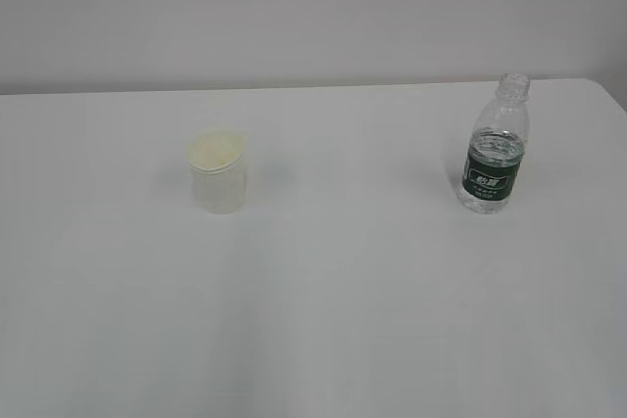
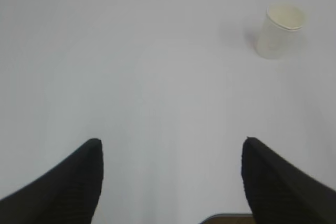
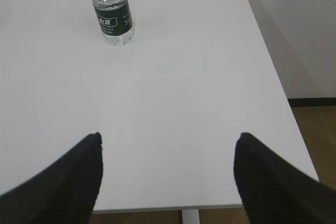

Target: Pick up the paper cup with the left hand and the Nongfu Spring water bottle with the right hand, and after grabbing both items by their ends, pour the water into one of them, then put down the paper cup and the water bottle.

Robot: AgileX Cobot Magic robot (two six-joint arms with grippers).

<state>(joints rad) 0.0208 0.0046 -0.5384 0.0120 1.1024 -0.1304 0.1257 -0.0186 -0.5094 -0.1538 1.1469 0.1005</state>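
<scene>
We see both grippers spread and empty: the upright paper cup [image 2: 281, 31] stands ahead-right of our left hand [image 2: 170, 174], the upright Nongfu Spring water bottle [image 3: 111, 11] ahead-left of our right hand [image 3: 167, 170].

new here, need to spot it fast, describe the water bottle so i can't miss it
On the white table, look toward the right side, near the far edge. The Nongfu Spring water bottle stands upright there, well apart from the paper cup on the left. It is the taller, clear ribbed one, uncapped, with a dark green label band.
</scene>
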